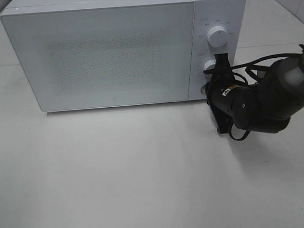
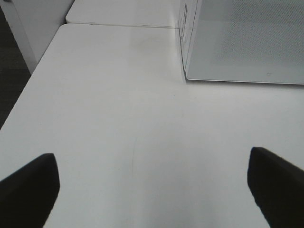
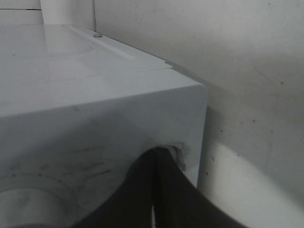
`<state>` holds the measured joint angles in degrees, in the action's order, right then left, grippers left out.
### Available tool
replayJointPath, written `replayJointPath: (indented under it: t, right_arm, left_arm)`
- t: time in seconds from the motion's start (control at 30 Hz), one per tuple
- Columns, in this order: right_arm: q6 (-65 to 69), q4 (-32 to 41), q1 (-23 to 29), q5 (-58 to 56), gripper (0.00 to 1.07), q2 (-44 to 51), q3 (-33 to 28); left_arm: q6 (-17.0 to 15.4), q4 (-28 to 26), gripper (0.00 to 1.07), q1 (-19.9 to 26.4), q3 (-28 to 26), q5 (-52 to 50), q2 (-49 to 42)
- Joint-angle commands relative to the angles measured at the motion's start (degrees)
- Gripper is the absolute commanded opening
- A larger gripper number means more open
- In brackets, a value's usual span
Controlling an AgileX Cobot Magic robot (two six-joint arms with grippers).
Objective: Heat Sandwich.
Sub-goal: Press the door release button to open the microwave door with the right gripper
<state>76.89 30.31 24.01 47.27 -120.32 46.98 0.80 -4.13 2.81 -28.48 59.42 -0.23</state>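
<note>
My left gripper (image 2: pixel 152 159) spread wide above white table (image 2: pixel 118 95), holding nothing. Microwave (image 1: pixel 107 49) door closed; sandwich not visible in any view. My right gripper (image 1: pixel 221 59) pinched closed, empty, at 3 o'clock of lower knob (image 1: pixel 209 66).

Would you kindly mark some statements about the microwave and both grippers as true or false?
1. The microwave door is closed. True.
2. The right gripper hangs far from the microwave. False: it is at the lower knob.
3. The left gripper is open. True.
4. The right gripper is open. False: its jaws are shut.
5. A sandwich is in view. False: none shows in any view.
</note>
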Motion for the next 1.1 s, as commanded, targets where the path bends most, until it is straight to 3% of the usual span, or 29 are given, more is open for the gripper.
replayJointPath:
  t: [0.03,0.27,0.57,1.1]
  right_arm:
    - [0.3,-1.7,-0.6,12.0,0.00,-0.1,4.2]
    - [4.8,-1.8,-0.6,18.0,0.01,-4.5,8.1]
    - [4.1,-2.1,-0.6,17.6,0.01,-4.5,8.3]
    - [3.7,-3.3,-0.6,9.2,0.01,-3.3,6.8]
  left_arm:
    - [0.1,0.2,1.03,0.2,0.1,-0.1,-1.6]
    - [0.1,0.2,1.03,0.2,0.1,-0.1,-1.6]
    - [0.1,0.2,1.03,0.2,0.1,-0.1,-1.6]
    - [0.1,0.2,1.03,0.2,0.1,-0.1,-1.6]
